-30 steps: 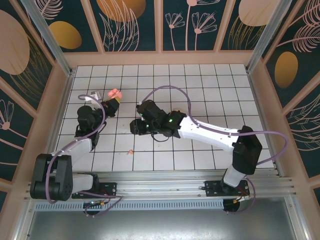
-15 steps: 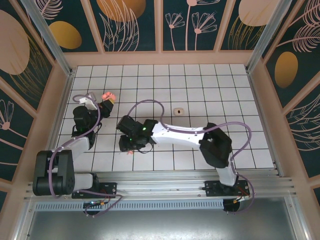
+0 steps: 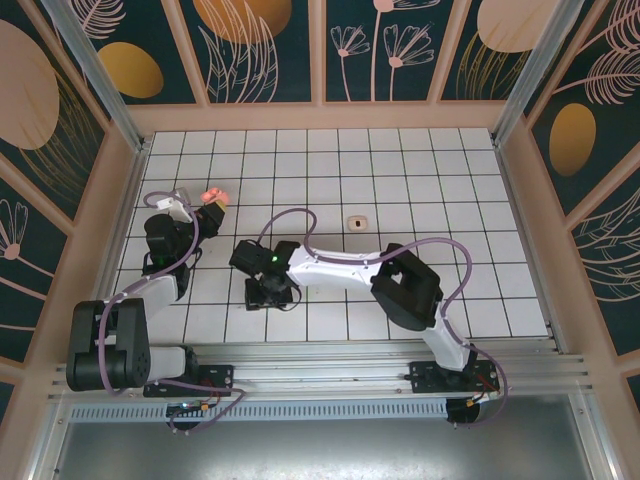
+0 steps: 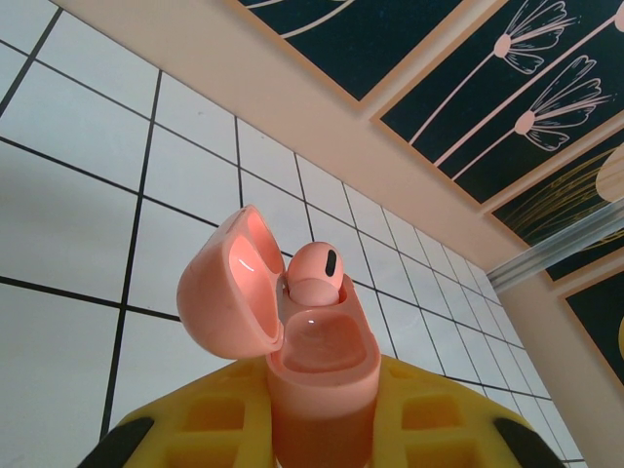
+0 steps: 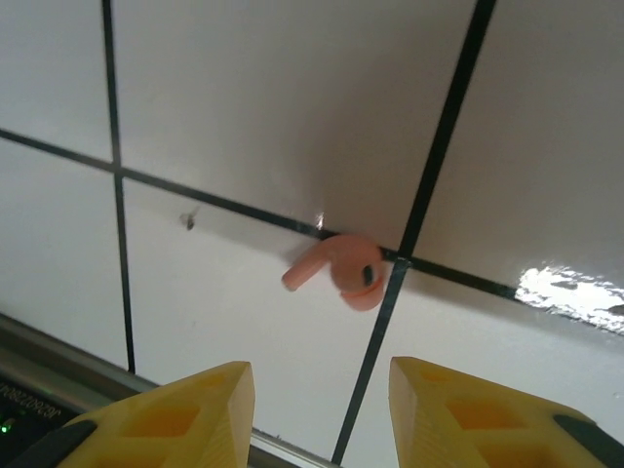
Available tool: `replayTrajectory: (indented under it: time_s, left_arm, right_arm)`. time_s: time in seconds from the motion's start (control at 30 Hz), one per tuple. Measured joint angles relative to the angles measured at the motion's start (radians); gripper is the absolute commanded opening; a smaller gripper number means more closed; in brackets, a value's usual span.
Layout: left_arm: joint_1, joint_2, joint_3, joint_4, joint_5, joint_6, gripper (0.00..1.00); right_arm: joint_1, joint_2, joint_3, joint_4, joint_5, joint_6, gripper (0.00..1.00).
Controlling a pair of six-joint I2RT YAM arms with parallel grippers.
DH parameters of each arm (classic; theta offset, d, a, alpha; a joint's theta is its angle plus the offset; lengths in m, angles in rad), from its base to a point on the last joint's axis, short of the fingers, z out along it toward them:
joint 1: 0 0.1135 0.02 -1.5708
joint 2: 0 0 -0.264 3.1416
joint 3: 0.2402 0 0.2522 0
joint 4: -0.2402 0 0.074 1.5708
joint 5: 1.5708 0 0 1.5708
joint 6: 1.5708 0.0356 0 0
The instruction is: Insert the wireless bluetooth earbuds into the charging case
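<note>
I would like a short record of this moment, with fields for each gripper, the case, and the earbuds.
left gripper: shut on the charging case
case lid: open, hinged back to one side
seated earbud: sitting in the case
loose earbud: lying on the tiled table, across a grid line
right gripper: open, pointed at the loose earbud, not touching it
</note>
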Motion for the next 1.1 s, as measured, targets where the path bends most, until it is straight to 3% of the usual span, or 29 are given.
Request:
replayTrajectory:
  time_s: [0.5, 1.1]
  left_arm:
    - [0.0, -0.022, -0.006, -0.005, -0.004, 0.0, 0.16]
    - [0.0, -0.058, -0.006, -0.029, -0.014, 0.01, 0.16]
  right_arm:
    - [-0.037, 0.086, 0.038, 0.002, -0.034, 0.011, 0.39]
    - [-0.036, 0.104, 0.061, -0.014, -0.018, -0.033, 0.25]
